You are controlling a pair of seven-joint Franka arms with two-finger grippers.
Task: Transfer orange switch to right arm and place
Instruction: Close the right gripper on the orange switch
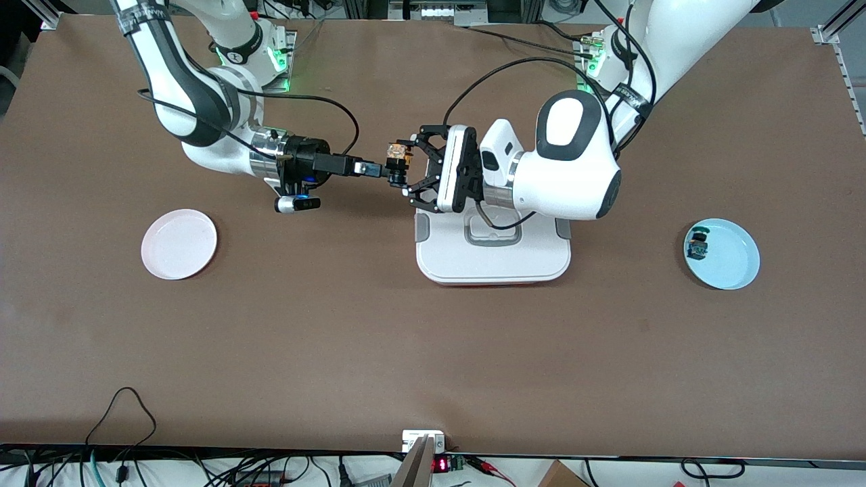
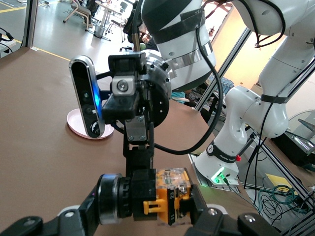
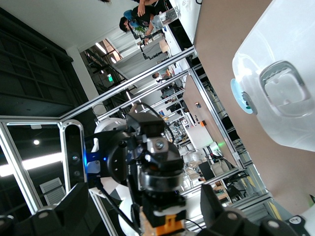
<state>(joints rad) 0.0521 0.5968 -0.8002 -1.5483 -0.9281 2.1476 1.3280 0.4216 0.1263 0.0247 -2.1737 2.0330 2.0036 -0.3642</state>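
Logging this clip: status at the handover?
Left gripper shut on switch, above the table beside the white box. Right gripper at the switch, not gripping yet. Pink plate waits. Nothing in the way.

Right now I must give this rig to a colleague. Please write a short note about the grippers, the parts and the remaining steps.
Left gripper: shut on the orange switch, in the air beside the white box.
Right gripper: at the switch's black end; open, not gripping yet.
Pink plate: toward the right arm's end.
Blue plate: holds the black-and-teal component.
Done: switch brought to the handover.
Left: complete the transfer, then place the switch.
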